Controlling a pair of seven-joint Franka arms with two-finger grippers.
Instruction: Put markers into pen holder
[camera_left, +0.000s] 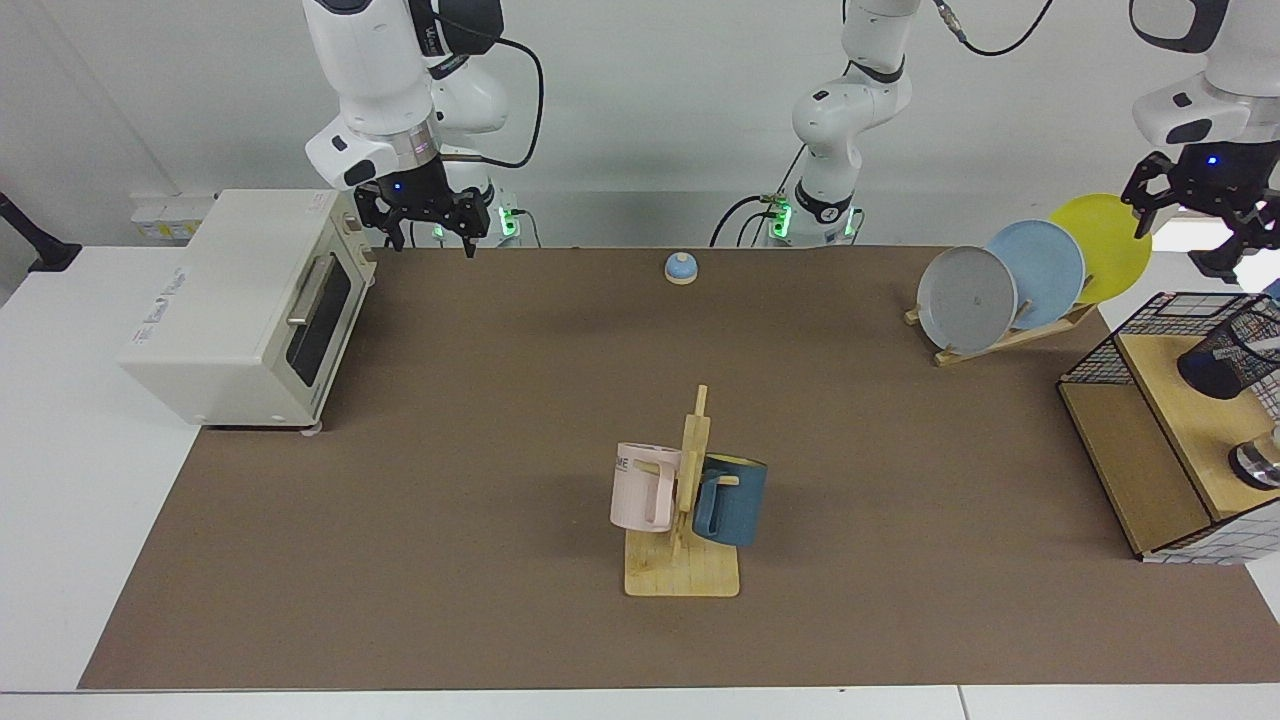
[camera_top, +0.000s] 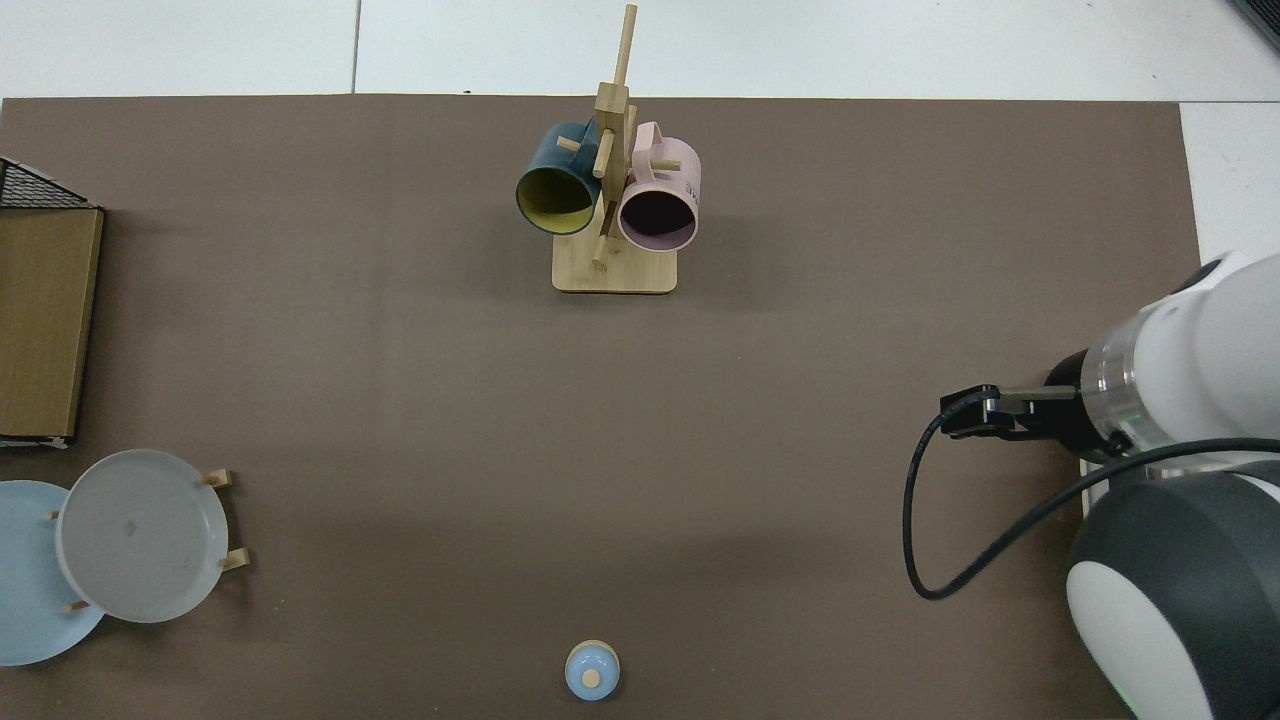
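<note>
A brown surface (camera_left: 500, 420) fills the facing view, with a white toaster oven (camera_left: 245, 305) at nine o'clock and a wooden mug stand (camera_left: 685, 520) holding a pink and a blue mug near six o'clock. At three o'clock a wooden shelf unit with a square-grid wire basket (camera_left: 1150, 345) carries the pen holder (camera_left: 1232, 358), a black mesh cup standing upright on its dark base. A pale sliver inside its mouth may be the marker, though it is cut off by the edge and cannot be confirmed. The left end effector (camera_left: 1195, 205) hangs in the air at two o'clock, above the yellow plate (camera_left: 1105, 245) in the plate rack and well clear of the holder, fingers spread and carrying nothing. The right end effector (camera_left: 428, 225) waits at eleven o'clock beside the toaster oven, fingers spread and empty. The likely risk: the upright holder can tip over if nudged, spilling whatever it contains.
</note>
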